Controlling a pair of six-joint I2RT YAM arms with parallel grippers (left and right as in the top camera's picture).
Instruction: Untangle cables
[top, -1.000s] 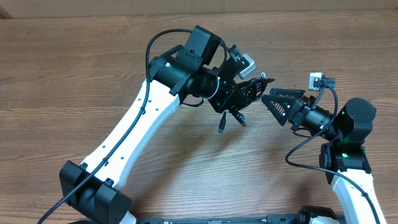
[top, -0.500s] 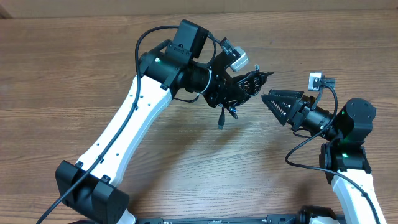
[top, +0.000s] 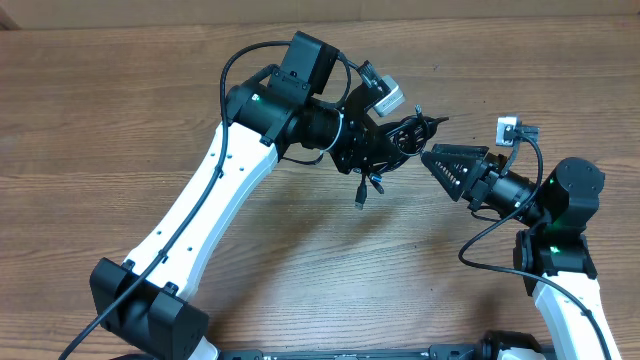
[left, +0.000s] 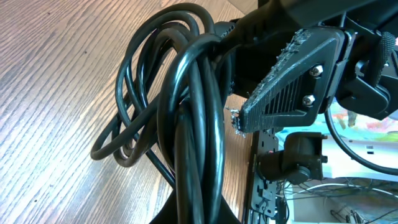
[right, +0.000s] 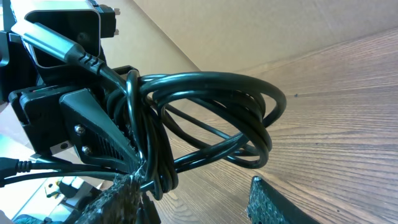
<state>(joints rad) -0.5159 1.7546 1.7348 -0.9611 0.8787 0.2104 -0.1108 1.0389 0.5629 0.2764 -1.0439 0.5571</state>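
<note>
**Item 1: left gripper (top: 397, 138).** The jaws are clenching on the cables (top: 410, 130) and holding the bunch up off the table (top: 150, 90). In the left wrist view the cables (left: 193, 124) are rising out of the grip as a thick sheaf of black strands. They are fanning into several loops toward the top and left.

**Item 2: right gripper (top: 432, 157).** The jaws are standing apart and grasping nothing. The tip is pointing at the bunch from the right and sitting just beside it. In the right wrist view its fingertips (right: 124, 196) are showing at the lower edge, with the bunch hanging ahead of the gap. The left-hand fingertip is lying against the wrapped strands or just short of them; which one cannot be told.

**Item 3: cables, detail.** In the right wrist view the coil (right: 211, 93) is jutting sideways as stacked oval loops, with the strands crossing one another. In the overhead view the plug ends (top: 360, 195) are dangling below the bunch. They are not touching the table.

**Item 4: surroundings.** The left arm (top: 210, 210), white with black joints, is reaching in from the lower left. The right arm (top: 560, 270) is reaching in from the lower right. The table is showing wood grain.
</note>
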